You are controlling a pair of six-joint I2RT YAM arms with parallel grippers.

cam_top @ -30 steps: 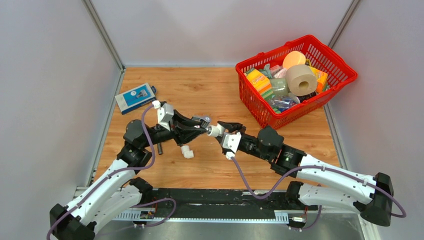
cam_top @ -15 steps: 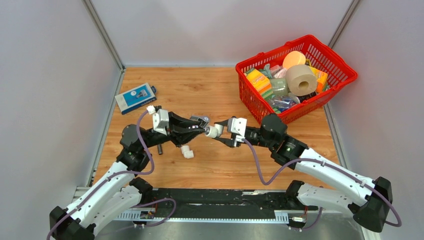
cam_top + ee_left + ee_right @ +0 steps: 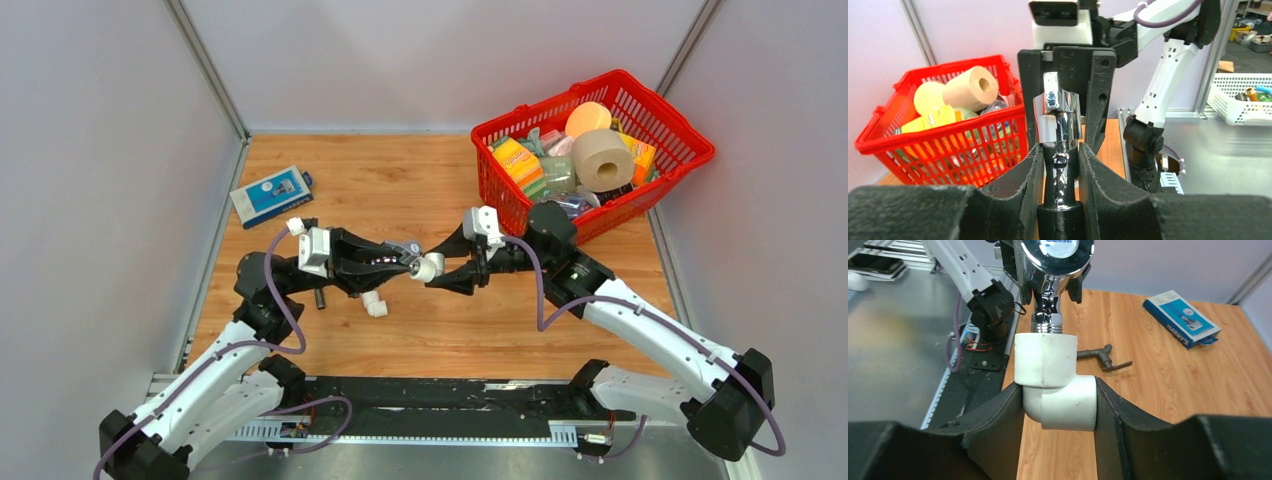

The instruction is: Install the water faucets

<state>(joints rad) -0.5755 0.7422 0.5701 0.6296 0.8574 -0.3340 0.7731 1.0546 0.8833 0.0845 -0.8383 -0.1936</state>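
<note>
Gripping the chrome faucet [image 3: 1058,120] tight in the left jaws, up off the desk [image 3: 420,180], threaded end right at the mouth of the white elbow [image 3: 1055,380] pinched in the right jaws. Lying loose on the desk below: dark grey faucet [image 3: 1103,357].

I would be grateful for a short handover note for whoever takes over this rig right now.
Left gripper: shut on the chrome faucet, held off the table.
Right gripper: shut on a white elbow, its mouth at the faucet's threaded end; thread shows, so it looks not fully seated.
The dark faucet and a second elbow lie on the table.
Done: nothing clearly installed.
Left: finish joining the chrome faucet and elbow, then probably fit the dark faucet.
</note>
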